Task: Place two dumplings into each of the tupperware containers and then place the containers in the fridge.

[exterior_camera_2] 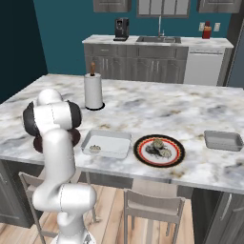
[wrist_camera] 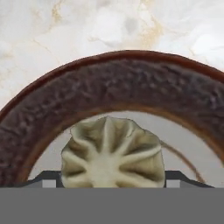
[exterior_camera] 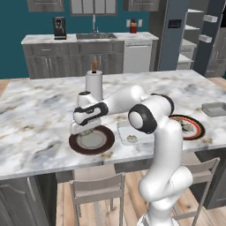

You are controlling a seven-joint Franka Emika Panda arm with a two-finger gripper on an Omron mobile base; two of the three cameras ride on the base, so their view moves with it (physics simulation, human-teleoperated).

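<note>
Tool (exterior_camera: 84,131) low over brown plate (exterior_camera: 92,141) on worktop (exterior_camera: 39,110) — fingers either side of dumpling (wrist_camera: 112,153); clamped or apart, cannot tell. Another dumpling (exterior_camera_2: 95,148) sits in near container (exterior_camera_2: 106,143).

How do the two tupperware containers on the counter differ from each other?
The near tupperware container holds one dumpling; the far tupperware container looks empty. The near one lies left of the red-rimmed plate, by the counter's front edge; the far one lies right of that plate, near the counter's right end. Both are shallow, pale grey rectangular trays.
</note>
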